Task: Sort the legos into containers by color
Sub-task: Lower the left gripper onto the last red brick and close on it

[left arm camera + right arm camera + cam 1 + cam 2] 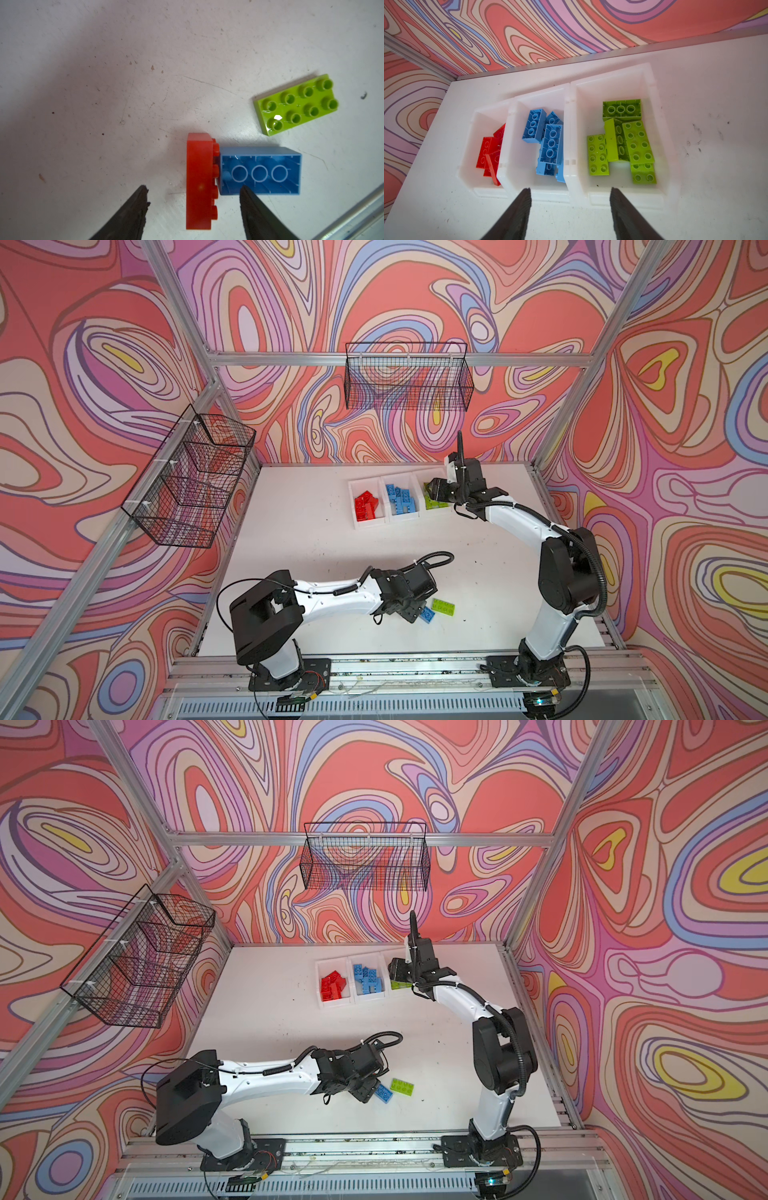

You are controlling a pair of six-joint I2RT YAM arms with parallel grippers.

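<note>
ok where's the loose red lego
Left wrist view: the red lego lies on its side between the left arm's open jaws, studs against the upturned blue lego.

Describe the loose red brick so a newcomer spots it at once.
At the near side of the white table, below the left gripper, lie three loose bricks. The red brick is on its side, studs against the end of the upturned blue brick, green brick apart. It is the only red one outside the bins.
</note>
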